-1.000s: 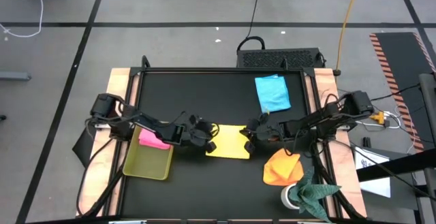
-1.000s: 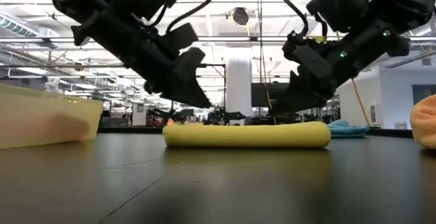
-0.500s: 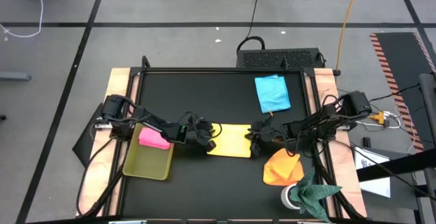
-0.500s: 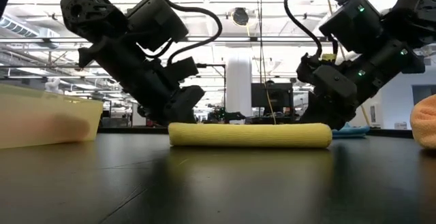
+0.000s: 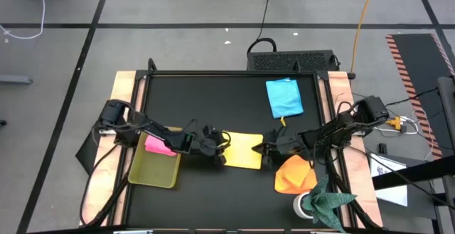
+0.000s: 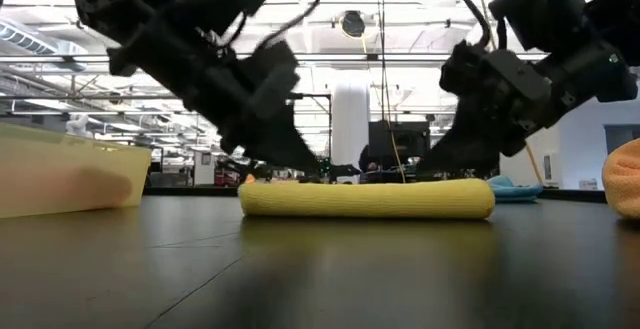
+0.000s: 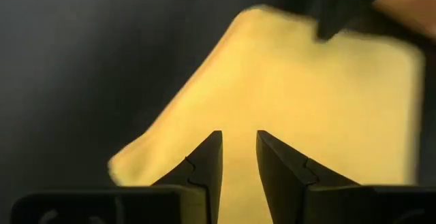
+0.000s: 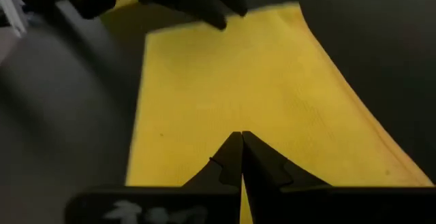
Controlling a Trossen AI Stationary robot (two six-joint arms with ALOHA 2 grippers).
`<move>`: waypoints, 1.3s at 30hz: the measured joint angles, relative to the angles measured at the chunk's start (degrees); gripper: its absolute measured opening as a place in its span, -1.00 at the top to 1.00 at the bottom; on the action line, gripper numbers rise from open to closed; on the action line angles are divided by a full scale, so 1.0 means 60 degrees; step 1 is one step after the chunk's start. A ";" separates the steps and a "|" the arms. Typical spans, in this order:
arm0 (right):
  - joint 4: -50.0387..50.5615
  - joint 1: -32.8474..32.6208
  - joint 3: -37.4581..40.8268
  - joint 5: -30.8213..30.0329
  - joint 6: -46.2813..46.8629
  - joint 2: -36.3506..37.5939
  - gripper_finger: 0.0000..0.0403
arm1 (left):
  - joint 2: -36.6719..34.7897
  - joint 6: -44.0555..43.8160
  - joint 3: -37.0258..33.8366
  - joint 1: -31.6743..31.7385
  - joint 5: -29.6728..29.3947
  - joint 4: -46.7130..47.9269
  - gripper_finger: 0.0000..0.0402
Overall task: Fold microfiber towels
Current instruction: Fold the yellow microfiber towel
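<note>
Both my arms have slid toward the near edge of the yellow towel [image 5: 240, 150] at mid-worktop [image 5: 213, 99].
Left end effector [image 5: 220, 153] slightly parted, holding nothing; right end effector [image 5: 267, 151] closed, empty. A pinch may snag one layer only. No readable writing.

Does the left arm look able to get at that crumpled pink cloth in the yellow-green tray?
Probably yes: the pink cloth lies uncovered in the tray, right under the left arm, whose gripper is over the yellow towel.
</note>
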State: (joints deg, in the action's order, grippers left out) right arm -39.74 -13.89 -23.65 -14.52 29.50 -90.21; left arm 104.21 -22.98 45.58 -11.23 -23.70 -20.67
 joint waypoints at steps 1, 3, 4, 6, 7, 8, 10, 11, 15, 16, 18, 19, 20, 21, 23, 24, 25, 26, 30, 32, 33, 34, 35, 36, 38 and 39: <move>0.0192 0.0017 0.0004 -0.0019 0.0087 0.0000 1.00 | 0.0120 0.0006 -0.0010 0.0090 -0.0003 0.0051 0.54; 0.0578 0.0081 -0.0001 -0.0029 0.0330 -0.0072 1.00 | 0.0321 -0.0093 -0.0019 0.0272 0.0024 0.0311 0.54; 0.0860 0.0106 0.0004 -0.0031 0.0395 -0.0084 1.00 | 0.0415 -0.0195 -0.0029 0.0345 0.0029 0.0450 0.54; 0.1158 0.0117 0.0008 -0.0076 0.0399 -0.0084 1.00 | 0.0581 -0.0292 -0.0009 0.0456 0.0086 0.0500 0.54; 0.1163 0.0107 0.0005 -0.0210 0.0341 -0.0084 1.00 | 0.0577 -0.0291 0.0000 0.0463 0.0092 0.0598 0.54; 0.1099 0.0021 0.0005 -0.0499 0.0194 -0.0080 1.00 | 0.0555 -0.0262 -0.0001 0.0440 0.0114 0.0641 0.54; 0.0748 -0.0230 0.0008 -0.0973 -0.0319 0.0012 1.00 | 0.0504 -0.0214 -0.0007 0.0309 0.0117 0.0593 0.54; 0.0348 -0.0365 0.0009 -0.1062 -0.0601 0.0065 1.00 | 0.0374 -0.0160 -0.0020 0.0199 0.0140 0.0688 0.54; -0.0662 -0.0959 -0.0024 -0.1035 -0.1447 0.0278 1.00 | -0.0326 0.0178 -0.0025 -0.0366 0.0243 0.0790 0.54; -0.0729 -0.1134 -0.0084 -0.1033 -0.1678 0.0280 1.00 | -0.0485 0.0310 -0.0025 -0.0526 0.0240 0.0812 0.54; -0.0718 -0.1559 -0.0211 -0.1025 -0.2204 0.0280 1.00 | -0.0738 0.0780 -0.0025 -0.0896 0.0213 0.0750 0.54; -0.0657 -0.1740 -0.0288 -0.1024 -0.2362 0.0242 1.00 | -0.0833 0.1148 -0.0025 -0.1113 0.0200 0.0713 0.54; -0.0622 -0.1899 -0.0415 -0.1017 -0.2445 0.0150 1.00 | -0.0885 0.1590 -0.0025 -0.1349 0.0210 0.0647 0.54; -0.0575 -0.2031 -0.0520 -0.1009 -0.2541 0.0077 0.99 | -0.0890 0.2063 -0.0019 -0.1572 0.0221 0.0554 0.54; -0.0537 -0.2254 -0.0687 -0.1035 -0.2731 -0.0079 0.95 | -0.0853 0.3116 -0.0015 -0.1976 0.0274 0.0544 0.54; -0.0556 -0.2323 -0.0823 -0.1028 -0.2826 -0.0199 0.91 | -0.0767 0.3654 -0.0015 -0.2140 0.0328 0.0461 0.54; -0.0565 -0.2373 -0.0903 -0.1023 -0.2906 -0.0301 0.87 | -0.0659 0.4122 -0.0015 -0.2272 0.0473 0.0379 0.54; -0.0513 -0.2407 -0.0948 -0.1020 -0.3014 -0.0384 0.81 | -0.0564 0.4509 -0.0015 -0.2391 0.0532 0.0371 0.54; 0.0111 -0.2419 -0.1313 -0.1047 -0.3362 -0.0792 0.53 | -0.0415 0.5471 -0.0012 -0.2689 0.0994 0.0337 0.52; 0.0431 -0.2419 -0.1590 -0.1053 -0.3586 -0.1043 0.37 | -0.0355 0.5524 -0.0009 -0.2724 0.0847 0.0436 0.45; 0.0642 -0.2419 -0.1690 -0.1053 -0.3788 -0.1109 0.30 | -0.0344 0.5566 -0.0025 -0.2717 0.0695 0.0436 0.40; 0.0947 -0.2422 -0.1787 -0.1056 -0.4006 -0.1149 0.23 | -0.0344 0.5629 -0.0024 -0.2681 0.0582 0.0409 0.34; 0.1209 -0.2422 -0.1943 -0.1060 -0.4147 -0.1215 0.18 | -0.0332 0.5645 -0.0007 -0.2638 0.0447 0.0420 0.28; 0.1484 -0.2422 -0.2083 -0.1078 -0.4224 -0.1259 0.14 | -0.0305 0.5645 -0.0004 -0.2588 0.0327 0.0437 0.23; 0.2015 -0.2444 -0.2236 -0.1338 -0.4295 -0.1254 0.09 | -0.0267 0.5642 -0.0018 -0.2490 0.0163 0.0640 0.11; 0.2233 -0.2448 -0.2312 -0.1513 -0.4324 -0.1253 0.08 | -0.0226 0.5593 -0.0016 -0.2416 0.0164 0.0668 0.07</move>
State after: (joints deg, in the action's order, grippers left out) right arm -26.34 -28.58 -37.52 -23.60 3.56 -97.73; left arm 102.86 10.58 45.49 -25.72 -22.72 -16.67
